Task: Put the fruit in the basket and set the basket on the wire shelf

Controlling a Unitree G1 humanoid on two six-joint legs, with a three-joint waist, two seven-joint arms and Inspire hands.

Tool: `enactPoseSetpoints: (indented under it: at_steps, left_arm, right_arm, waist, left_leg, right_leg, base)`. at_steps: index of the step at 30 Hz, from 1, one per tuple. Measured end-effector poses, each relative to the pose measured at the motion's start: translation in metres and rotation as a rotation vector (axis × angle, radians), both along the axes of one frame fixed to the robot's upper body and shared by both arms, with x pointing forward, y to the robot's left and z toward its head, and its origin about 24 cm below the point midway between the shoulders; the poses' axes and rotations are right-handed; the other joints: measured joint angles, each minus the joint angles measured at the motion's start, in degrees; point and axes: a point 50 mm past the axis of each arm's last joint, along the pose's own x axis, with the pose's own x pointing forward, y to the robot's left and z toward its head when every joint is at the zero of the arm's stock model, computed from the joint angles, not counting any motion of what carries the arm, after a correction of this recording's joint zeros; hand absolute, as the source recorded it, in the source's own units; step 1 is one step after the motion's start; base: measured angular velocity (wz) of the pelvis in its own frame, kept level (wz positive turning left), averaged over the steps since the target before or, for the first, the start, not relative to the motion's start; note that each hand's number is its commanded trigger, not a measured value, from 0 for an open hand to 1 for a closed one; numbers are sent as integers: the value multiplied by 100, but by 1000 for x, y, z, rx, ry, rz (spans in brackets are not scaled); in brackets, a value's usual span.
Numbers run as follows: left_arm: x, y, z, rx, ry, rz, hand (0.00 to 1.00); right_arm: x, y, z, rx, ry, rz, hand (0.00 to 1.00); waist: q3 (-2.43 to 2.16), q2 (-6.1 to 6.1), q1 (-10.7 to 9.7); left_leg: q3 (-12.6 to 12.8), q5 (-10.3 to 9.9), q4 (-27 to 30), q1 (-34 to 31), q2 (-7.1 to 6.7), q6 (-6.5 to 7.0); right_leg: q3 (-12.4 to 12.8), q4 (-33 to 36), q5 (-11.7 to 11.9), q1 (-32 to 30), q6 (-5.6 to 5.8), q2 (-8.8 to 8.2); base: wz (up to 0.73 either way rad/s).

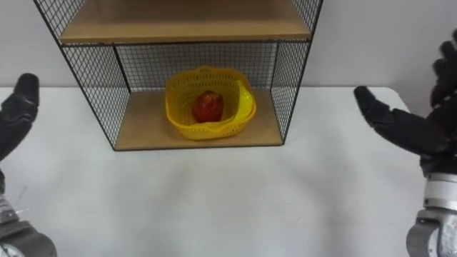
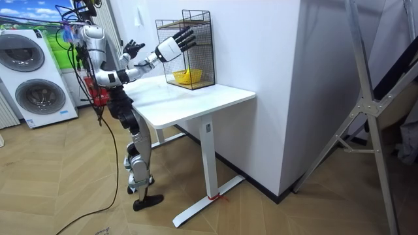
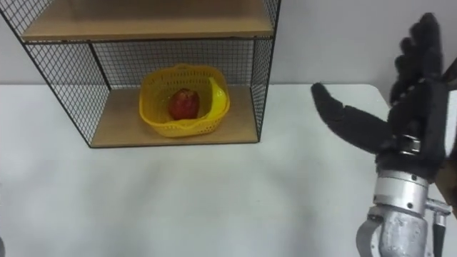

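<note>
A yellow basket (image 1: 210, 102) (image 3: 183, 99) (image 2: 186, 76) stands on the lower wooden board of the black wire shelf (image 1: 93, 86) (image 3: 66, 82) (image 2: 196, 39). Inside it lies a red fruit (image 1: 208, 106) (image 3: 184, 104), with a yellow fruit (image 1: 245, 100) (image 3: 220, 95) along its right wall. My left hand (image 1: 17, 114) (image 2: 132, 49) is raised at the left edge, fingers straight, holding nothing. My right hand (image 1: 414, 121) (image 3: 389, 118) (image 2: 175, 44) is raised at the right, open and empty. Both hands are well clear of the shelf.
The shelf stands at the back of a white table (image 1: 214, 200) (image 2: 196, 98), against a white wall. An upper wooden board (image 1: 186, 21) spans the shelf above the basket. In the room view I stand at the table's side; washing machines (image 2: 32, 78) are behind.
</note>
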Motion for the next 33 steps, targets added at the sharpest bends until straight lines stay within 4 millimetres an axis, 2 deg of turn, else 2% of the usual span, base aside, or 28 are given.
enactPoseSetpoints:
  at_steps: [4, 8, 11, 14, 16, 18, 19, 20, 21, 22, 25, 28, 30, 31, 33]
  left_arm:
    - [-19, 17, 10, 35, -33, 164, 0]
    - [-45, 43, 26, 55, -126, 396, 0]
    - [-62, 59, 33, 35, -164, 518, 0]
    - [-81, 75, 36, -35, -202, 616, 0]
    - [-95, 87, 28, -113, -183, 664, 0]
    - [-112, 109, 3, -276, -88, 743, 0]
    - [-117, 113, -8, -327, -52, 769, 0]
    - [-127, 120, -31, -428, 29, 822, 0]
    - [-135, 124, -52, -528, 99, 867, 0]
    - [-139, 125, -61, -572, 128, 887, 0]
    - [-160, 124, -104, -733, 285, 992, 0]
    - [-173, 121, -125, -781, 383, 1031, 0]
    - [-183, 115, -141, -826, 473, 1042, 0]
    - [-185, 114, -145, -835, 495, 1046, 0]
    - [-198, 108, -159, -868, 577, 1069, 0]
  right_arm:
    - [-14, -27, 11, -3, -68, -194, 0]
    - [-34, -57, 35, -39, -177, -410, 0]
    - [-50, -75, 46, -44, -234, -547, 0]
    - [-69, -90, 47, 1, -268, -686, 0]
    - [-81, -105, 38, 56, -244, -776, 0]
    - [-97, -126, 11, 203, -137, -912, 0]
    - [-100, -129, 4, 240, -110, -938, 0]
    - [-105, -135, -10, 295, -47, -988, 0]
    - [-112, -140, -27, 351, 27, -1041, 0]
    - [-116, -142, -34, 388, 57, -1063, 0]
    - [-140, -149, -69, 530, 198, -1169, 0]
    - [-160, -151, -96, 612, 313, -1247, 0]
    - [-184, -148, -123, 729, 412, -1335, 0]
    - [-189, -147, -129, 757, 430, -1358, 0]
    - [-213, -139, -151, 844, 520, -1444, 0]
  waist:
    - [-11, -10, -29]
    - [22, -58, 6]
    - [24, -73, 42]
    - [21, -78, 86]
    - [18, -92, 81]
    - [20, -122, 13]
    - [21, -110, 13]
    - [21, -83, -7]
    - [19, -71, -8]
    - [18, -75, -8]
    - [2, -36, -22]
    - [1, -27, -40]
    - [0, -28, -54]
    - [-2, -30, -55]
    - [-8, -27, -99]
  left_leg:
    - [-8, 1, 7, 2, -10, 0]
    - [11, 2, -7, -15, -5, 0]
    - [11, 2, -9, -21, -7, -2]
    - [-8, 0, -3, -57, -9, -2]
    - [-11, -1, -1, -90, -10, 0]
    - [-42, 0, 10, -114, -17, 1]
    - [-39, 0, 8, -113, -17, 1]
    - [-39, 0, 8, -111, -19, 1]
    - [-39, 0, 9, -112, -19, 1]
    - [-35, -1, 7, -113, -17, 1]
    - [-6, -1, 2, -150, -15, 1]
    - [9, 1, -26, -148, -14, 3]
    - [18, 1, -33, -142, -14, 3]
    - [12, 1, -33, -137, -14, 3]
    - [-15, 0, -33, -95, -17, 2]
  right_leg:
    - [-5, -3, -38, -25, 11, -6]
    - [-2, 90, -85, -93, 8, -22]
    - [28, 140, -125, -140, 0, -30]
    - [40, 210, -184, -204, 11, -71]
    - [-13, 209, -186, -230, 17, -110]
    - [-23, 211, -184, -231, 15, -114]
    - [-10, 211, -184, -233, 15, -114]
    - [-2, 215, -184, -234, 15, -114]
    - [9, 218, -184, -239, 15, -113]
    - [20, 223, -184, -249, 14, -110]
    - [68, 245, -185, -311, 12, -105]
    - [70, 248, -185, -325, 13, -111]
    - [91, 293, -187, -341, 11, -111]
    - [89, 292, -188, -332, 11, -112]
    - [77, 244, -196, -268, 12, -112]
  base:
    - [1]
    - [0]
    - [-2]
    - [0]
    - [6]
    - [9]
    - [0]
    - [-4]
    - [-3]
    - [-6]
    - [-5]
    - [-1]
    - [-3]
    - [0]
    - [7]
